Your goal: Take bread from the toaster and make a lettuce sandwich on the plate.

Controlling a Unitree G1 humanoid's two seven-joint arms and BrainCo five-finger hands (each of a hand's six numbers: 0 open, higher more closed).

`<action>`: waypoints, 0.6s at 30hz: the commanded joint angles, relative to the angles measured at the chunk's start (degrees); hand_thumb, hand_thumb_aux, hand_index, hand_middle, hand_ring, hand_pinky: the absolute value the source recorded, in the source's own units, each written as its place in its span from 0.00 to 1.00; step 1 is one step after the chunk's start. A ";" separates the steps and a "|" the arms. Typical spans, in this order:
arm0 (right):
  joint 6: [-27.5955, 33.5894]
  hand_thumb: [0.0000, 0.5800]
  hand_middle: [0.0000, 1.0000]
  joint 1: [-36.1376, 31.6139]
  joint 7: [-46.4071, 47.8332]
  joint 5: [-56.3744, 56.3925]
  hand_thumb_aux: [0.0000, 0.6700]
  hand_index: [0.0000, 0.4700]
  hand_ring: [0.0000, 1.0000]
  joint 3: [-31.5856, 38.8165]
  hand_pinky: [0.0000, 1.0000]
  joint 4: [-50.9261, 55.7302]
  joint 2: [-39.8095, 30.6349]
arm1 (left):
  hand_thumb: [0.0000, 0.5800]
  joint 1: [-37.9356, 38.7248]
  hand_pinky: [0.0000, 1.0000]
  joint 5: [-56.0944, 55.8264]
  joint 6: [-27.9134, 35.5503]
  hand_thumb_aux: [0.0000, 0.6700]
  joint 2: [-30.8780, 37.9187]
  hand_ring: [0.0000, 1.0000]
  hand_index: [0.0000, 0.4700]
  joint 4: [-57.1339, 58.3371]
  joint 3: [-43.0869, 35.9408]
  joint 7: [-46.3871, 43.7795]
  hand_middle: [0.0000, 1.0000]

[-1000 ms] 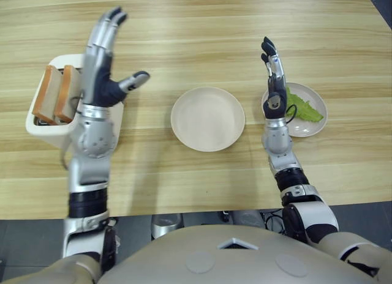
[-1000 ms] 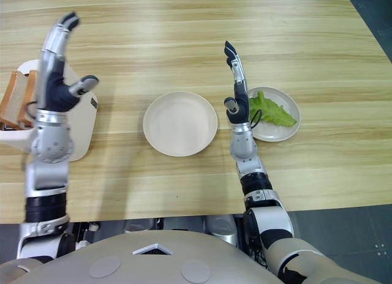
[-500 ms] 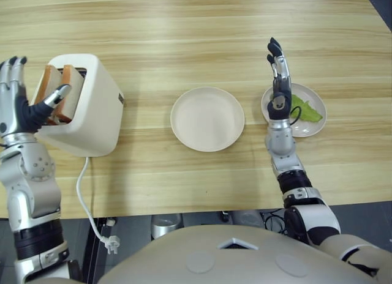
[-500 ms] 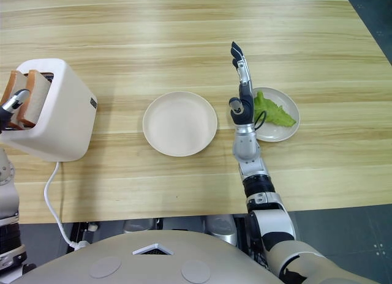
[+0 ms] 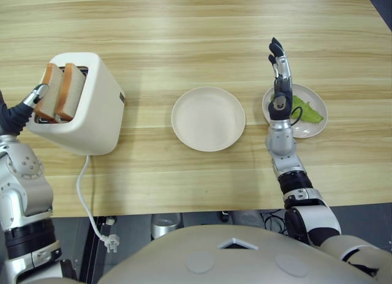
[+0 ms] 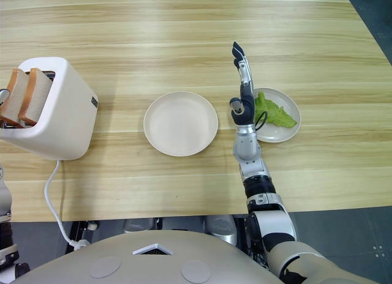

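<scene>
nearest you, the toaster's white cord (image 5: pixel 78 180) drops over the table (image 5: pixel 184 27) edge. your left hand (image 5: pixel 15 115) sits at the left side of the white toaster (image 5: pixel 92 115), just beside the bread (image 5: pixel 60 93); it is open. the bread is two pale slices with brown crust, standing upright side by side in the slots. the round cream plate (image 5: pixel 208 122) lies mid-table. your right hand (image 5: pixel 280 94) stands upright, fingers straight, holding nothing, over the left rim of the dish (image 5: pixel 309 130) holding ruffled green lettuce (image 5: pixel 304 108).
</scene>
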 commanded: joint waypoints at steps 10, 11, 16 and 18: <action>0.61 0.00 0.00 0.56 -0.75 -0.61 0.00 0.00 0.00 -0.32 0.00 -1.01 -0.39 | 0.00 0.76 0.00 1.45 2.78 0.00 1.07 0.00 0.00 1.82 -5.07 -0.45 0.00; 0.63 0.00 0.00 0.52 -0.79 -0.67 0.00 0.00 0.00 -0.30 0.00 -0.97 -0.40 | 0.00 0.69 0.00 1.52 2.92 0.00 1.22 0.00 0.00 2.14 -5.22 -0.41 0.00; 0.60 0.00 0.00 0.50 -0.99 -0.85 0.00 0.00 0.00 -0.26 0.00 -0.84 -0.44 | 0.48 0.19 0.00 1.47 3.09 0.28 1.69 0.00 0.28 3.77 -5.39 0.42 0.00; 0.60 0.00 0.00 0.65 -1.17 -0.99 0.00 0.00 0.00 -0.34 0.00 -0.98 -0.49 | 0.77 -0.24 0.00 1.50 2.96 0.52 1.98 0.00 0.51 4.69 -5.68 0.96 0.00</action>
